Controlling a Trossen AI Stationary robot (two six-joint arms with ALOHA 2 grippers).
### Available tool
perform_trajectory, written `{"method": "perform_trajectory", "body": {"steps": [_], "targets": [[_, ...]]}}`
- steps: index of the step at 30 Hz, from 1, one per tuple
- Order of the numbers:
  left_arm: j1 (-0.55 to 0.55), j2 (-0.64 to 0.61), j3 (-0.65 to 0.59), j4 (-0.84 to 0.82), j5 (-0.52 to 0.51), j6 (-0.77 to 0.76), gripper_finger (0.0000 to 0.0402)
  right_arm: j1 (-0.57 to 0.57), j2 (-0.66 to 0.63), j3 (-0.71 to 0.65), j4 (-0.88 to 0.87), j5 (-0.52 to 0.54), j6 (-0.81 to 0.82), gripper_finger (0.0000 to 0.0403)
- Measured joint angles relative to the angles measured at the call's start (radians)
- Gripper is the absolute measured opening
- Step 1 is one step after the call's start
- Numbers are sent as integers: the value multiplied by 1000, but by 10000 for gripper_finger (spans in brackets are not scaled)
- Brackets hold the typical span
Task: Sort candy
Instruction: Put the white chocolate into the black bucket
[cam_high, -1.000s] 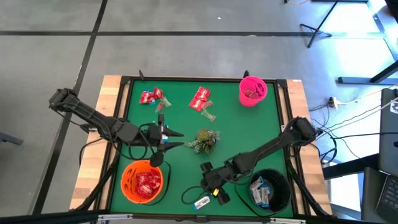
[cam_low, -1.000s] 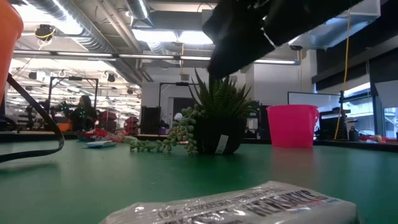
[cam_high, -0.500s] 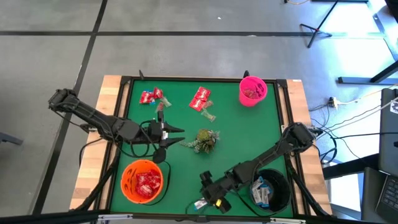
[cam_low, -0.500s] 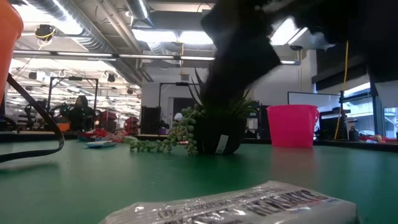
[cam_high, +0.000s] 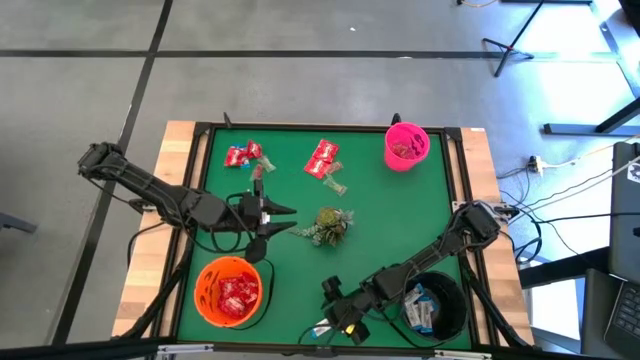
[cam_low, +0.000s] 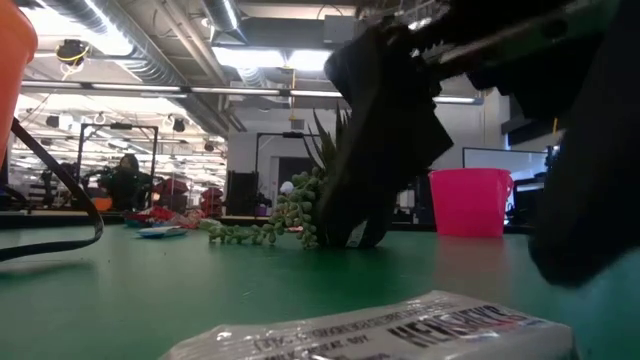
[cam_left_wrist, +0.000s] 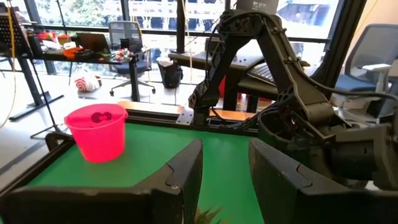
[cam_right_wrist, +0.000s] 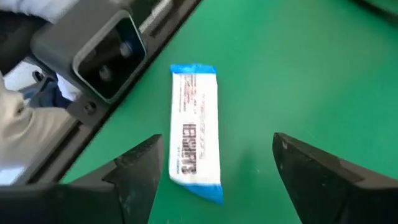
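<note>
A white-and-blue candy bar (cam_right_wrist: 196, 130) lies flat on the green mat near the table's front edge (cam_high: 322, 328), and it also fills the foreground of the low view (cam_low: 380, 330). My right gripper (cam_right_wrist: 217, 152) hovers open just above it, slanting down, one finger on either side and clear of it (cam_high: 338, 312). My left gripper (cam_high: 282, 221) hangs open and empty at mid-left, above the mat, pointing level toward the green sprig (cam_high: 328, 225). Red candies lie at the far left (cam_high: 243, 155) and far middle (cam_high: 323, 158).
An orange bowl (cam_high: 230, 292) with red candies stands at the near left. A black bowl (cam_high: 437, 306) with white-and-blue candies is at the near right. A pink cup (cam_high: 406, 146) is in the far right corner. A small camera housing (cam_right_wrist: 102, 53) sits on the front rail.
My right gripper has moved toward the table's near edge and down, closing in on the white-and-blue candy bar, which has stayed where it lay.
</note>
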Motion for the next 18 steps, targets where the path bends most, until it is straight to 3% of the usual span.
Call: {"method": "perform_trajectory", "body": {"steps": [12,18], "targets": [[-2,0,0,-26,0,0,119,0,34,0,-13,3,11,264],[-2,0,0,-31,-1,0,119,-10,34,0,-10,125,44,264]]}}
